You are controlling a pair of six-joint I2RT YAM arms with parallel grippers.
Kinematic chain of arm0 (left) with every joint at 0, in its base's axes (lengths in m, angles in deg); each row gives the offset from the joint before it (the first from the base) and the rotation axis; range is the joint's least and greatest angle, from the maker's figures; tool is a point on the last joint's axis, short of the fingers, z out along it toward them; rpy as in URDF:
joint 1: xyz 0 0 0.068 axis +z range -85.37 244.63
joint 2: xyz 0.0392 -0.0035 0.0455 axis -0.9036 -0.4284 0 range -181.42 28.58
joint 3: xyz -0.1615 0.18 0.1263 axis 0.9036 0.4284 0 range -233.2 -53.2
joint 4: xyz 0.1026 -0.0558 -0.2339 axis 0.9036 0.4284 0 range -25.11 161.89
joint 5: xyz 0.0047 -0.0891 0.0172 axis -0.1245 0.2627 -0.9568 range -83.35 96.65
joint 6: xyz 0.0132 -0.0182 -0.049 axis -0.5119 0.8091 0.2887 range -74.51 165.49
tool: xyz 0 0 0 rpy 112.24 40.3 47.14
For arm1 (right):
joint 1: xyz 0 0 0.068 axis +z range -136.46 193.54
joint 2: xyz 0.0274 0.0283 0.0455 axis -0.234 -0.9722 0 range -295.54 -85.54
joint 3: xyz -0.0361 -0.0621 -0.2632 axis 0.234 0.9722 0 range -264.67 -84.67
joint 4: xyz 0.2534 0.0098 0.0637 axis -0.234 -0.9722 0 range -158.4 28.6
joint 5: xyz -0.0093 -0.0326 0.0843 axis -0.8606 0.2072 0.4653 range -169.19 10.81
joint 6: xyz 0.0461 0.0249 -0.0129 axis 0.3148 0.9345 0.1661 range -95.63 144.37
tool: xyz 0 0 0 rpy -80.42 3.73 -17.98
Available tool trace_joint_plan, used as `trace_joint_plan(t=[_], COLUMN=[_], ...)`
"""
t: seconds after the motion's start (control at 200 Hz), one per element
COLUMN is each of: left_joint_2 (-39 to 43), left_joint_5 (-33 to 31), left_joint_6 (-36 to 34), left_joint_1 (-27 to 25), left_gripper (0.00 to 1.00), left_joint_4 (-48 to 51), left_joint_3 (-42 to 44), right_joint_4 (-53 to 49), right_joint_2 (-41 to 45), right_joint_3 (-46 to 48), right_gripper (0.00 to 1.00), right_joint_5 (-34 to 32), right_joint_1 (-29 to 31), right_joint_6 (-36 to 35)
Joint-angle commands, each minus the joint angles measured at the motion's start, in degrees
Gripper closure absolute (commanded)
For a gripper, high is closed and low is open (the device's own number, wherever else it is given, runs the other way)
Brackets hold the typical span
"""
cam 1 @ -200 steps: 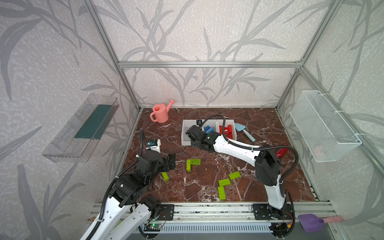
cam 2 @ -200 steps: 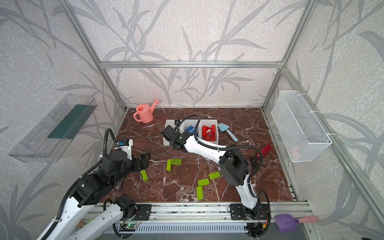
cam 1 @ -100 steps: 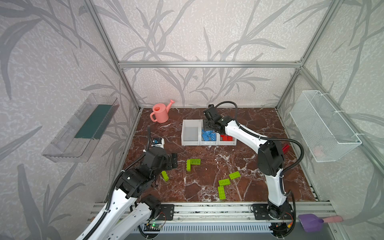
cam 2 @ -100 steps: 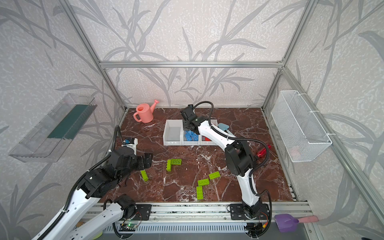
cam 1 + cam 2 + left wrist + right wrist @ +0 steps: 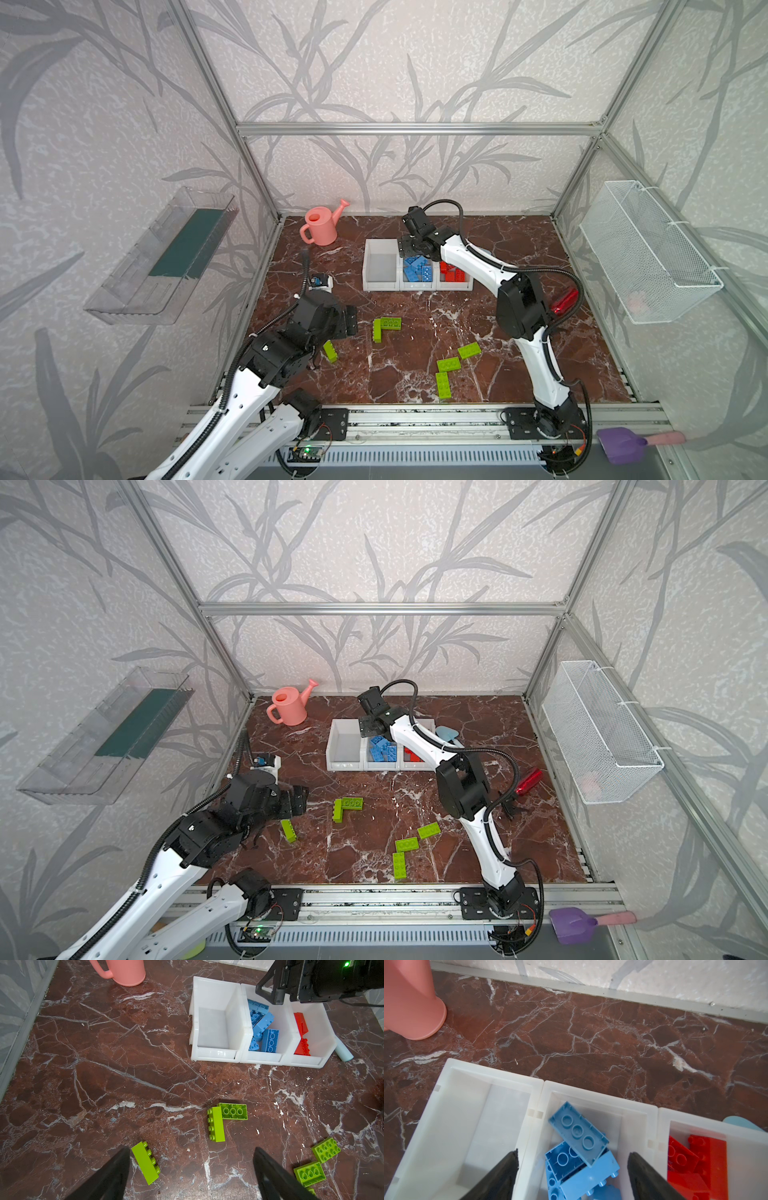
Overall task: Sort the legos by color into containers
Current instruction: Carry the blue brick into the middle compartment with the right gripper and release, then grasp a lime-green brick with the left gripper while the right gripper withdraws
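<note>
Well, my right tool [image 5: 573,1157] hangs over the middle bin of the three joined white containers [image 5: 542,1084]. Its black fingers [image 5: 500,1176] are spread apart with nothing between them. Under the gap lie the blue legos [image 5: 578,1132] in a loose pile, the top one tilted with its hollow underside up. The red legos [image 5: 695,1157] sit in the bin next to them, the right-hand one in both top views.

My left tool [image 5: 191,1153] is raised over the table [image 5: 415,316], well apart from the containers, fingers spread wide and holding nothing. The green legos [image 5: 145,1159] are all out on the table — six of them. One lies on its side well below my left tool's finger. Two more meet in an L shape between that tool and the bins, and three lie close together near the front edge. A pink watering can [image 5: 320,226] stands upright in the back corner on my left tool's side.
</note>
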Motion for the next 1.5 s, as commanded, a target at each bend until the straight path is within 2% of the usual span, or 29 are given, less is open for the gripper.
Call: trace_joint_plan(t=[0.0, 0.195, 0.385, 0.605, 0.835, 0.975, 1.13, 1.324, 1.494], left_joint_2=[-0.01, -2.43, -7.44, -17.93, -29.54, -34.63, -41.10, -47.55, -48.57], left_joint_5=[-0.21, 3.20, 7.15, 8.54, 8.89, 9.33, 9.02, 8.40, 7.97], left_joint_6=[-0.63, -0.28, 3.09, 6.02, 7.49, 7.97, 8.51, 9.52, 10.01], left_joint_1=[-0.15, -0.37, -1.93, -6.30, -8.02, -8.03, -8.02, -8.00, -8.03], left_gripper=[0.08, 0.10, 0.15, 0.18, 0.24, 0.26, 0.35, 0.45, 0.59], left_joint_4=[0.56, -0.31, -2.48, -6.32, -11.85, -14.50, -15.35, -16.12, -16.59], left_joint_3=[0.37, 0.46, 2.35, 3.20, 3.83, 3.97, 2.37, 2.02, 1.60], right_joint_4=[-1.31, 5.17, 16.38, 25.53, 29.78, 30.72, 31.39, 32.23, 33.76], right_joint_2=[1.90, 12.33, 27.89, 43.58, 55.08, 60.34, 63.41, 63.08, 61.66], right_joint_3=[0.22, 12.73, 33.67, 54.59, 70.19, 76.72, 81.13, 83.50, 83.49], right_gripper=[0.13, 0.13, 0.13, 0.13, 0.13, 0.13, 0.13, 0.13, 0.13], right_joint_5=[0.66, 3.13, 9.19, 14.12, 15.91, 15.95, 16.44, 15.17, 16.73], right_joint_1=[-0.45, -0.45, -0.41, -0.39, -0.43, -0.44, -0.40, -0.44, -0.42], right_joint_6=[-0.98, -0.76, -1.44, 0.61, 2.58, 2.80, 2.81, 2.19, 2.76])
